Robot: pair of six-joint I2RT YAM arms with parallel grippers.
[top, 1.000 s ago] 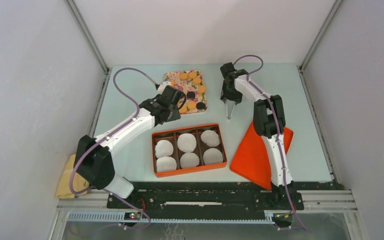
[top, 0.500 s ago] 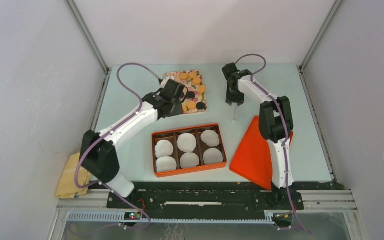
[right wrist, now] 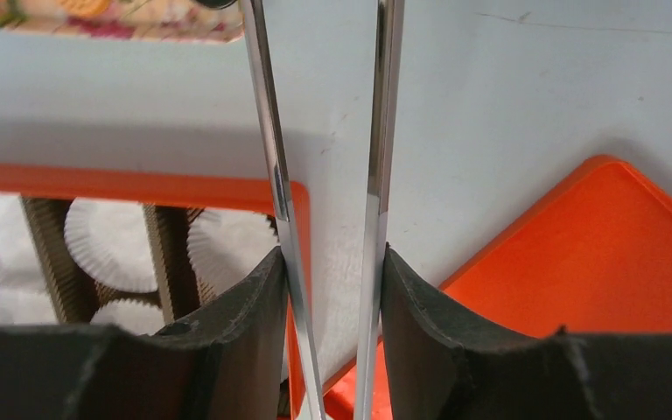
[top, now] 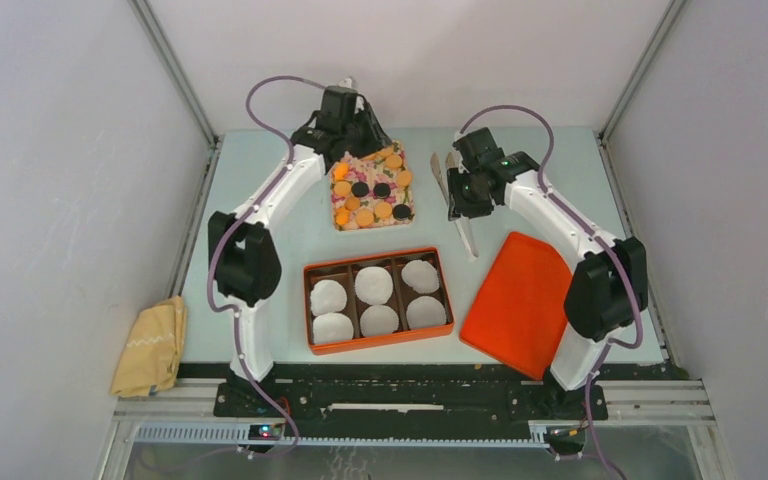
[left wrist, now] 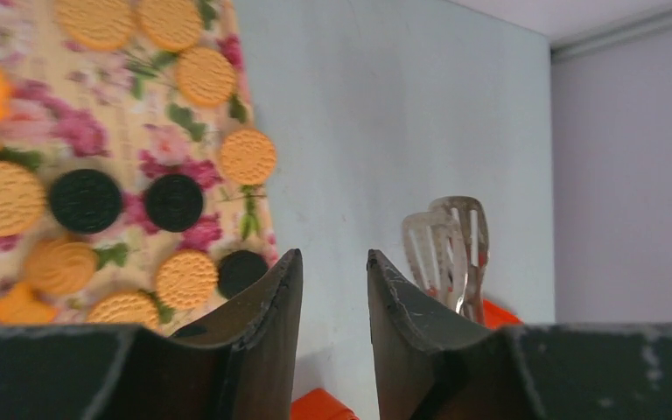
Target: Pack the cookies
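The cookies (top: 372, 188), orange-tan and black discs, lie on a floral cloth (top: 400, 150) at the back of the table. In the left wrist view the cookies (left wrist: 247, 156) sit left of my fingers. My left gripper (top: 348, 105) is raised over the cloth's back edge. The left gripper (left wrist: 334, 254) is open with nothing between its fingers. My right gripper (top: 465, 188) is to the right of the cloth, shut on metal tongs (top: 467, 238). In the right wrist view the right gripper (right wrist: 332, 254) presses both arms of the tongs (right wrist: 267, 131).
An orange box (top: 378, 345) holding several white paper cups (top: 373, 284) sits at the front centre. Its orange lid (top: 520, 300) lies flat to the right. A yellow rag (top: 150, 345) lies at the front left edge. The tongs' slotted ends (left wrist: 451, 245) show right of the cloth.
The right jaws closed in on the tongs, and that arm swung out to the right. My left arm rose from the cloth's left side and moved toward the back.
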